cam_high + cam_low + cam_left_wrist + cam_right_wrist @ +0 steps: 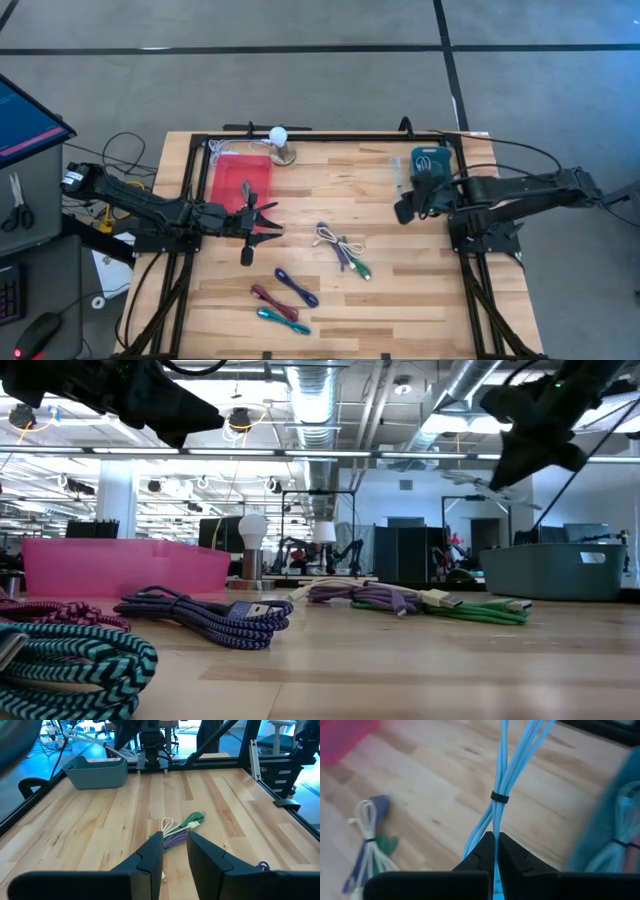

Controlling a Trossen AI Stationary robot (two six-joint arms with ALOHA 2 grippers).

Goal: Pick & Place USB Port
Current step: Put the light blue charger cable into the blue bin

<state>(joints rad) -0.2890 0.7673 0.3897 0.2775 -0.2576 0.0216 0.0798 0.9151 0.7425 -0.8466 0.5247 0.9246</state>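
My right gripper (494, 842) is closed on the light blue cable (501, 780), beside the teal bin (432, 160). The hanging loops may catch its rim. My left gripper (174, 851) waits, slightly open, empty.

White bulb lamp (280, 138) nr table (420, 290) back edge.

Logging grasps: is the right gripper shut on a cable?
Yes. The right gripper is shut on the light blue cable.

Overhead, table-level and two wrist cameras, all sharing the wooden table (400, 270).
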